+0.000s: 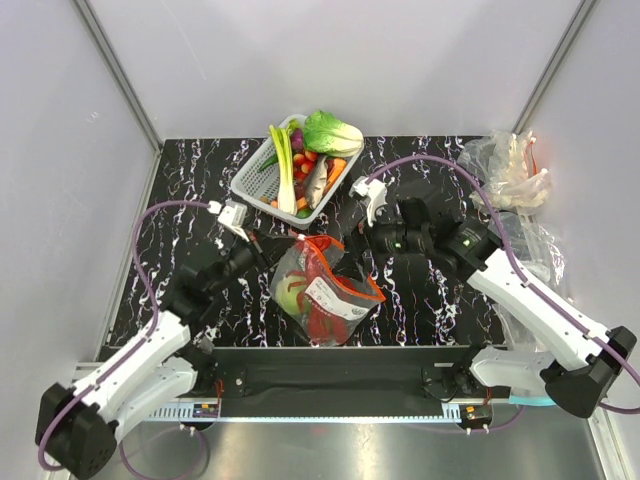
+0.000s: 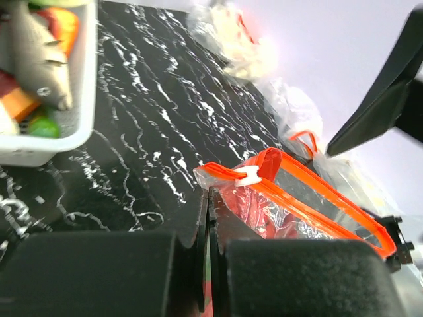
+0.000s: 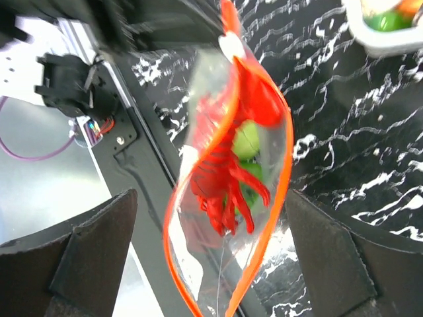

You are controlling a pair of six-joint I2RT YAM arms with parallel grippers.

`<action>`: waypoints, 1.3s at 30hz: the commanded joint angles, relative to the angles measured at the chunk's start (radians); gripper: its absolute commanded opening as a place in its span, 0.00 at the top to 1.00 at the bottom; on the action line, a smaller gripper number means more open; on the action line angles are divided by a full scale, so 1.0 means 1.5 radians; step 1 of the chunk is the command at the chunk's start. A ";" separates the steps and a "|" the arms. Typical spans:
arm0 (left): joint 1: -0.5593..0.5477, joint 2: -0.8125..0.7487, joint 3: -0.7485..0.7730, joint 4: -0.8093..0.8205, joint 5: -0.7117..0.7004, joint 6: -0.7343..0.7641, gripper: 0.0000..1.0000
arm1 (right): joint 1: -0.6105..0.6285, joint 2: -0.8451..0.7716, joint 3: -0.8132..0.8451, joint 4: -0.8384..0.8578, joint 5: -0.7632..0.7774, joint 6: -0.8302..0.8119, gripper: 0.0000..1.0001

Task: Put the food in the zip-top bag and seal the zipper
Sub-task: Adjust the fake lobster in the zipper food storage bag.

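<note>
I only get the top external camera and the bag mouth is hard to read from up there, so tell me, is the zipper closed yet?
Observer: No. In the left wrist view the zipper gapes as an open loop along the mouth of the zip-top bag.
Operator: Which end would it close from?
Observer: The white slider sits at the end nearest the left pincer, which is shut on the bag's edge there.
Operator: And the other arm, is it carrying anything?
Observer: No. The right pincer is wide open with nothing held, and the bag is out ahead of it.
</note>
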State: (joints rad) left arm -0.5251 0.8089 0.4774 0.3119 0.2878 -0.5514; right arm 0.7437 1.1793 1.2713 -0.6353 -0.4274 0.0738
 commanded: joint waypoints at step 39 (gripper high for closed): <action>-0.009 -0.361 -0.100 -0.105 -0.099 -0.035 1.00 | 0.188 0.227 0.019 0.231 0.098 0.152 0.60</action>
State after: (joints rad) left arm -0.5312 0.2893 0.3317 0.1024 0.1375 -0.5865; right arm 1.0073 1.4929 1.3071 -0.3702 -0.2768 0.2871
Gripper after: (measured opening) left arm 0.005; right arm 0.464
